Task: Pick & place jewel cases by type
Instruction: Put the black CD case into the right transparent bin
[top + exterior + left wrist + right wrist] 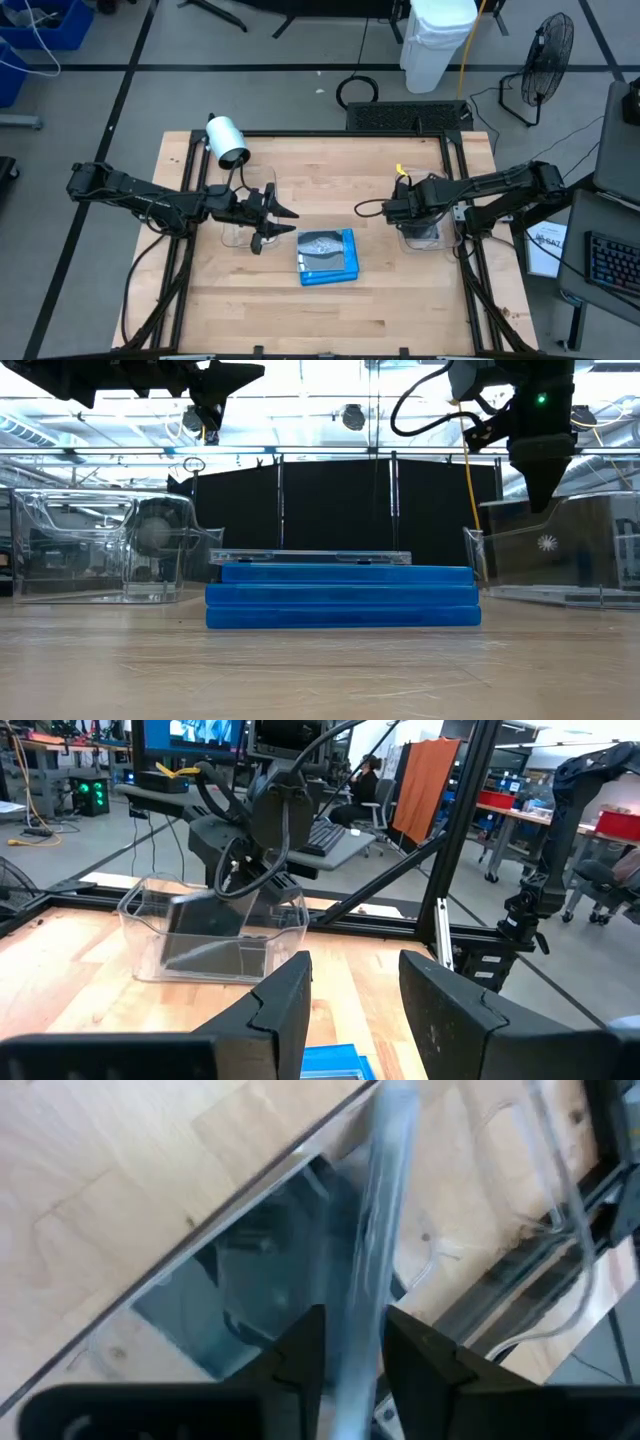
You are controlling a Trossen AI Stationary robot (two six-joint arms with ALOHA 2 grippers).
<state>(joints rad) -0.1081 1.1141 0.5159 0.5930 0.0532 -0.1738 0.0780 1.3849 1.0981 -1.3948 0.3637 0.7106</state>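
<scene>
Above the right clear tub (425, 238), the right end effector (352, 1342) seems to loosely pinch an upright clear jewel case (375, 1230), while the left end effector (283, 220) hovers open left of the blue stack (328, 258).

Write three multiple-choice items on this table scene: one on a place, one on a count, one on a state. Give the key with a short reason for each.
1. Where is the right gripper?
A. Over the stack in the middle
B. Over the clear tub on the table's right side
C. Off the table's near edge

2. How many blue jewel cases are stacked in the low view?
A. One
B. Three
C. Five

3. What lies on top of the blue stack?
A. A dark grey/clear case
B. A roll of tape
C. Nothing

Key: 1 B, the high view shows the right arm reaching over the right tub, and the left wrist view shows it above that tub. 2 B, three blue layers show in the low view. 3 A, a thin clear case sits flat on the top blue one.
</scene>
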